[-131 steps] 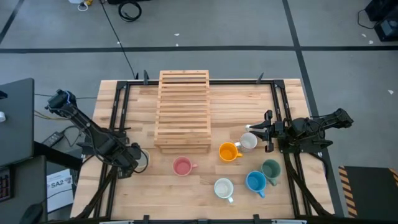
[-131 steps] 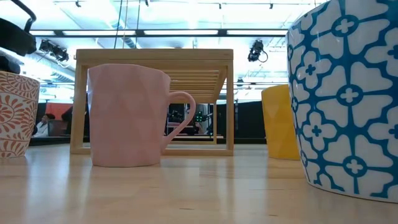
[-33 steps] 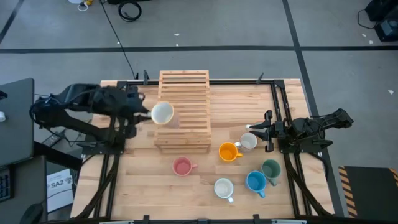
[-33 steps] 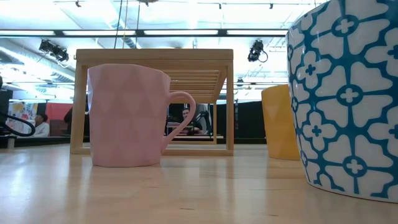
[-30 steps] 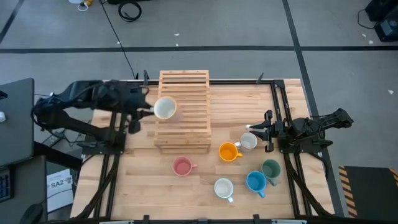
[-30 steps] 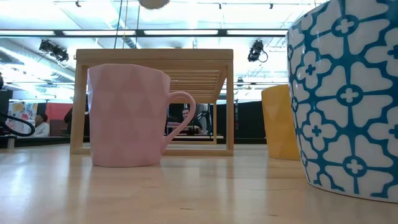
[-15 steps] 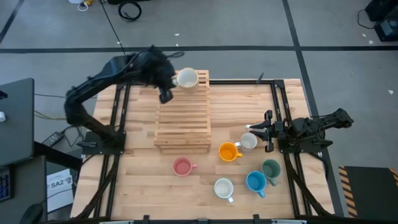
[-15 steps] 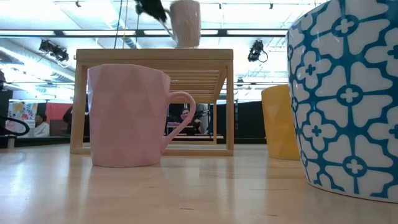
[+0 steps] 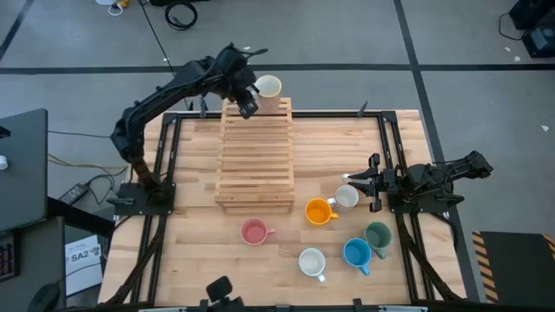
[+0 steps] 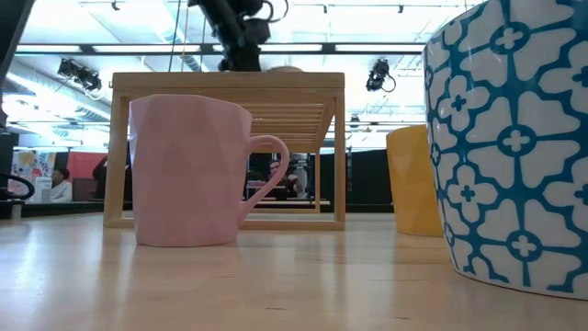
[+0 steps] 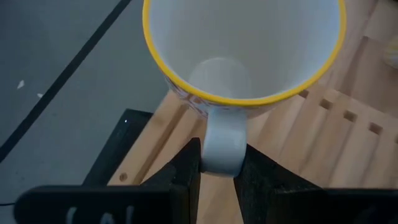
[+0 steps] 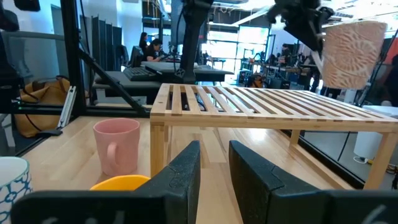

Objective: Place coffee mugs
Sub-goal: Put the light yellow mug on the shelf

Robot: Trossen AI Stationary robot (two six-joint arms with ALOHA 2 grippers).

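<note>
Right now the left end effector [image 11: 216,171] is clenched on the handle of a white mug [image 11: 242,50] with a yellow rim, holding it upright at the far end of the slatted wooden rack [image 9: 256,156], seemingly just above its top. The right end effector [image 9: 368,183] waits near the rack's right side, fingers slightly parted and gripping nothing, close to a small cream mug [image 9: 347,197]. Nearer than the rack, on the surface [image 9: 199,260], stand the orange mug [image 9: 318,211], pink mug [image 9: 253,231], white mug [image 9: 311,262], blue mug [image 9: 356,253] and green mug [image 9: 378,235]. The risk, as I judge it: the held mug sits close to the rack's far edge, so a release there could let it tip off the back, and the gaps between slats could catch its base and tilt it.
</note>
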